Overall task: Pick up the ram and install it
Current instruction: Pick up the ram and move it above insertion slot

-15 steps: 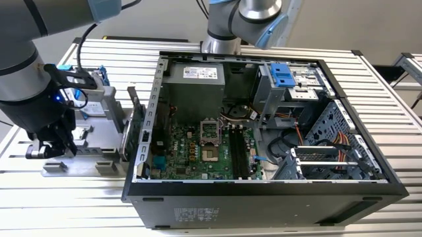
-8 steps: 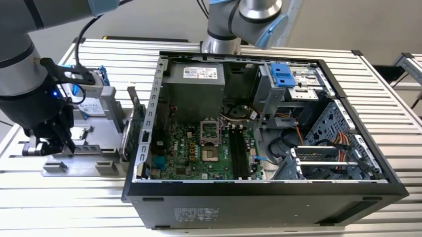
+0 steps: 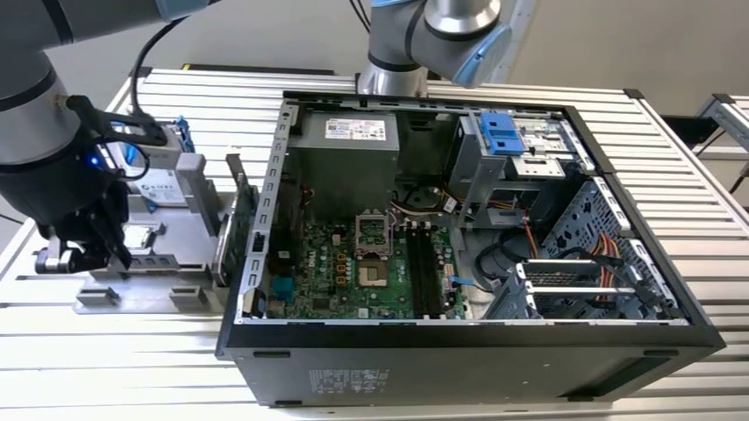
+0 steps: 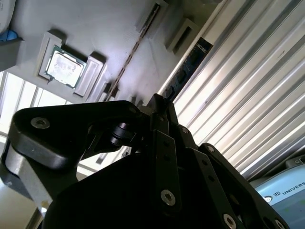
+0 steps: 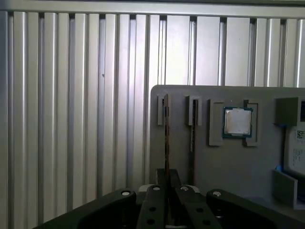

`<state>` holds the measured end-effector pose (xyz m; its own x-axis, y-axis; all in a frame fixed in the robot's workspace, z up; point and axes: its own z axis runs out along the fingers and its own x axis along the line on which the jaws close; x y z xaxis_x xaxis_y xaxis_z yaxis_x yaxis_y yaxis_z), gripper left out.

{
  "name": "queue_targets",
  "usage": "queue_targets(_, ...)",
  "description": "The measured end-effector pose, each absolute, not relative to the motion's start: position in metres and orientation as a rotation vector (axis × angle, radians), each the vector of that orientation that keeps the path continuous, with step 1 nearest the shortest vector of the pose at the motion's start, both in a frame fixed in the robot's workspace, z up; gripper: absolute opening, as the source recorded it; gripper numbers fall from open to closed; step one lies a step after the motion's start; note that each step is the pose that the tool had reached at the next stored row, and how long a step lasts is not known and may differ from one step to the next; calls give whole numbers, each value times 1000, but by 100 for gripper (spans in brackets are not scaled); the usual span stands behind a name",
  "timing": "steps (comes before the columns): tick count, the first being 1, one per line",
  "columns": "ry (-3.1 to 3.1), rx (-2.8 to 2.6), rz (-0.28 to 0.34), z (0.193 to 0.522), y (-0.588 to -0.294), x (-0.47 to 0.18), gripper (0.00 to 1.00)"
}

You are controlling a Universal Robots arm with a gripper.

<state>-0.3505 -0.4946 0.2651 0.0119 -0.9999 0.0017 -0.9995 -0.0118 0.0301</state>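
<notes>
Slatted aluminium table (image 3: 105, 368), open computer case (image 3: 468, 373) at centre. Grey parts tray (image 3: 146, 289) on exterior view's left, just beside case. Ram (image 5: 166, 126) is held on edge in gripper, above outermost tray slot. Gripper (image 5: 166, 177) low over tray; claw state: closed on ram.

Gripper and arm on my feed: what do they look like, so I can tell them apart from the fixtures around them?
The gripper is matt black, built of flat linkage bars pinned with silver screws, as both wrist views show. In the exterior view the arm is a dark rounded body with a grey band, a small blue light and black cables looped alongside.
</notes>
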Motion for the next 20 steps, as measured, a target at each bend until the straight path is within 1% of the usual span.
queue_targets(20, -2192, 2218, -31, 283, -495, -351, 0)
